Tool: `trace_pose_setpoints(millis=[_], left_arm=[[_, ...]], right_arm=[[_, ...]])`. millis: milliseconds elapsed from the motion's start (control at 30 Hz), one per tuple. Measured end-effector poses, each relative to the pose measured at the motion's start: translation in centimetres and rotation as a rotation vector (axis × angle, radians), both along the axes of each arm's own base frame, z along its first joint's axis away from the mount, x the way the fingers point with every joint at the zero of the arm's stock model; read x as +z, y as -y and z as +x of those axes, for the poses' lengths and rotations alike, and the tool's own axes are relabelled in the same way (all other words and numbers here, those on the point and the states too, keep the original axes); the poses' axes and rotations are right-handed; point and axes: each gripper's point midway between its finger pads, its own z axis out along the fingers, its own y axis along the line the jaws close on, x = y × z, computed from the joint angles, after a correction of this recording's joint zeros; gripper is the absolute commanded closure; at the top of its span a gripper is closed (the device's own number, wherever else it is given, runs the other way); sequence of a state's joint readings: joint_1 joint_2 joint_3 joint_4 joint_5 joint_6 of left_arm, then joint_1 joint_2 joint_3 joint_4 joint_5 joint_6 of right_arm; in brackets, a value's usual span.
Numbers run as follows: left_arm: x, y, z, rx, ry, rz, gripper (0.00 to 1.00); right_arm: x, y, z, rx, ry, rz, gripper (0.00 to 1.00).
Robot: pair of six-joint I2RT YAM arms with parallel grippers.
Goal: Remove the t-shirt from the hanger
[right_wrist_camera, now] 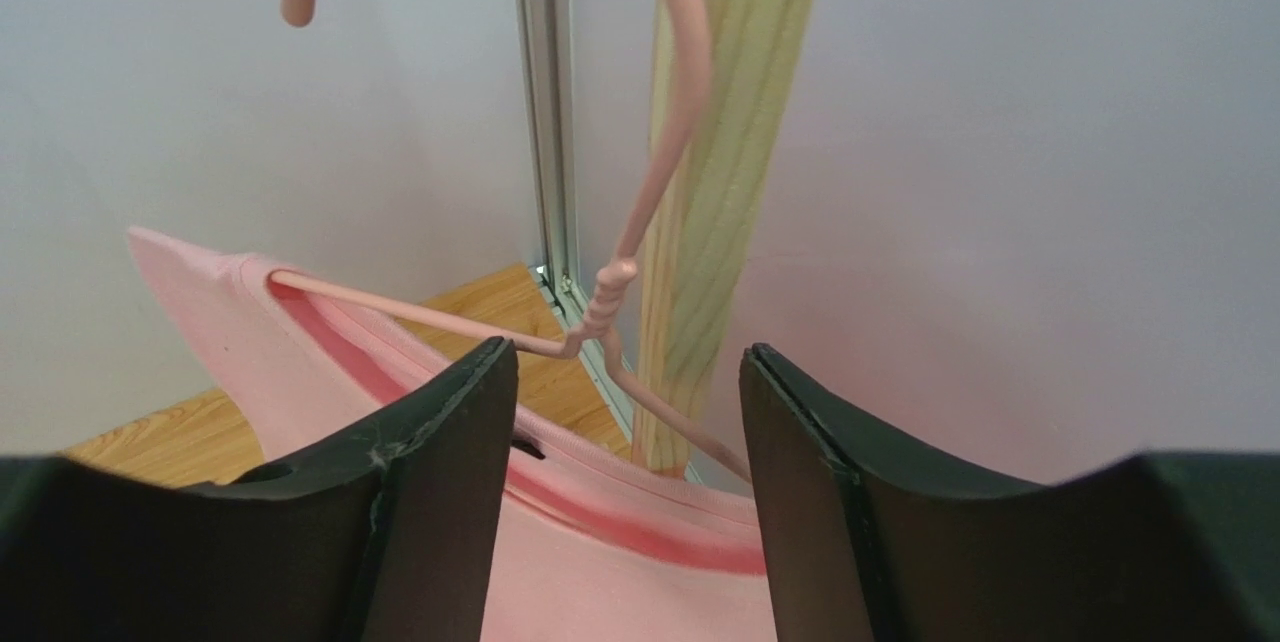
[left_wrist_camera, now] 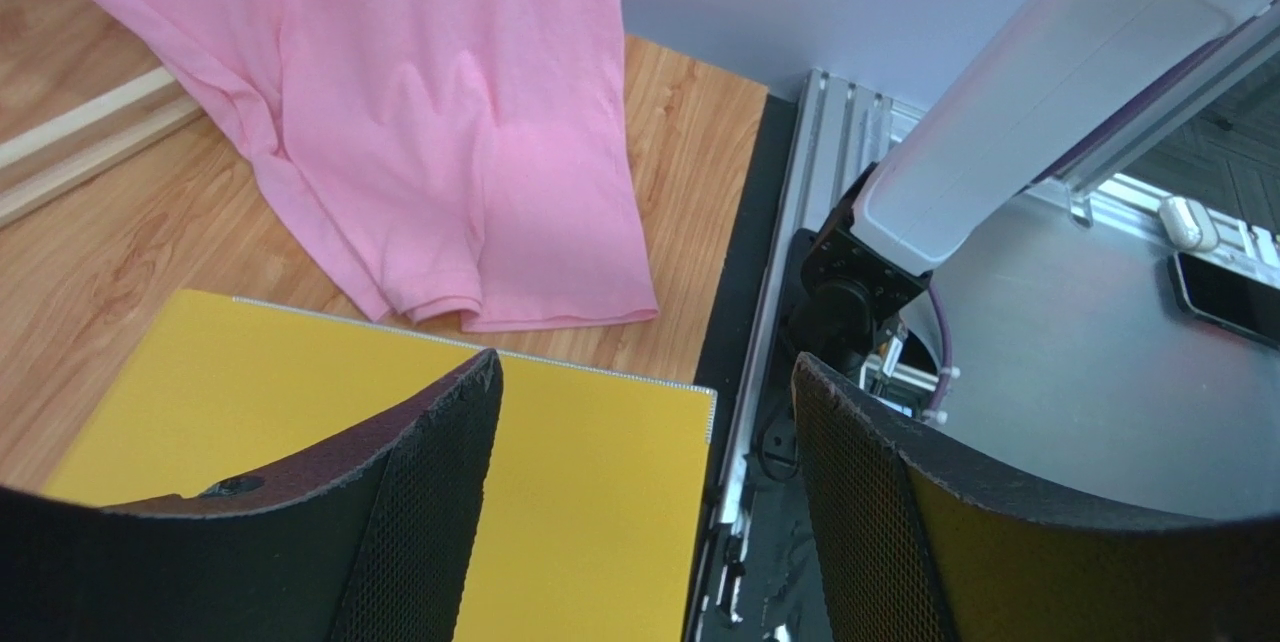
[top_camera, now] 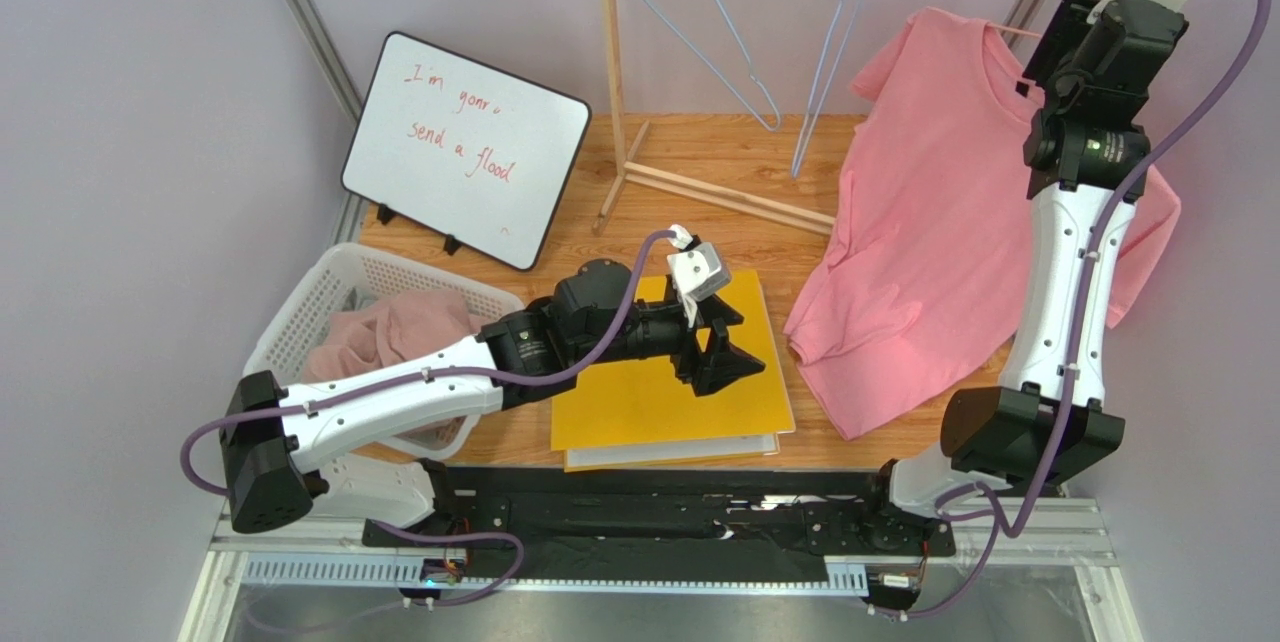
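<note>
A pink t-shirt hangs on a pink wire hanger from the wooden rack's rail at the right; its hem drapes onto the table. My right gripper is open, raised at the shirt's collar, with the hanger's twisted neck just above and between the jaws, not gripped. My left gripper is open and empty, high over a yellow folder, left of the shirt's hem.
A wooden clothes rack holds empty blue wire hangers at the back. A whiteboard leans at back left. A white basket with pink clothes sits at left. The rack's post stands close behind the hanger.
</note>
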State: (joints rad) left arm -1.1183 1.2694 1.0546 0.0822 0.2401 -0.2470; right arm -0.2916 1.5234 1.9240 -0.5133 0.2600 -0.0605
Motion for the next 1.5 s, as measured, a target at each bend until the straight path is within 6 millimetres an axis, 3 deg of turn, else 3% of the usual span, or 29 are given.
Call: trace_pose_setpoints(millis=[200, 433, 633, 733, 767, 800, 833, 933, 1233, 1500], left_arm=[[-0.7, 0.0, -1.0, 0.008, -0.015, 0.048, 0.25], [0.2, 0.6, -2.0, 0.02, -0.024, 0.058, 0.26], [0.3, 1.5, -4.3, -0.001, -0.016, 0.072, 0.26], [0.1, 1.6, -5.0, -0.003, -0.013, 0.084, 0.26], [0.0, 1.6, -5.1, -0.002, -0.013, 0.086, 0.26], [0.0, 1.6, -5.1, 0.0, -0.012, 0.087, 0.26], [0.0, 1.6, -5.1, 0.003, -0.012, 0.088, 0.26], [0.0, 1.5, -4.9, 0.012, -0.009, 0.088, 0.26], [0.0, 1.5, -4.8, 0.018, -0.005, 0.09, 0.26], [-0.4, 1.7, -4.8, 0.015, -0.011, 0.097, 0.26]], right_arm=[[-1.0, -0.1, 0.8, 0.051, -0.018, -0.014, 0.5], [-2.2, -0.8, 0.4, 0.105, -0.013, 0.003, 0.73], [-2.2, -2.6, -0.7, 0.165, 0.014, 0.073, 0.76], [-2.3, -3.6, -1.7, 0.19, 0.024, 0.11, 0.75], [-2.3, -3.9, -2.0, 0.197, 0.026, 0.119, 0.7], [-2.3, -4.2, -2.3, 0.203, 0.026, 0.127, 0.53], [-2.3, -4.3, -2.5, 0.206, 0.027, 0.135, 0.47], [-2.3, -4.8, -2.9, 0.216, 0.024, 0.159, 0.37], [-3.8, -5.1, -4.4, 0.183, -0.053, 0.224, 0.37], [-4.0, -6.5, -5.6, 0.219, -0.051, 0.274, 0.57]])
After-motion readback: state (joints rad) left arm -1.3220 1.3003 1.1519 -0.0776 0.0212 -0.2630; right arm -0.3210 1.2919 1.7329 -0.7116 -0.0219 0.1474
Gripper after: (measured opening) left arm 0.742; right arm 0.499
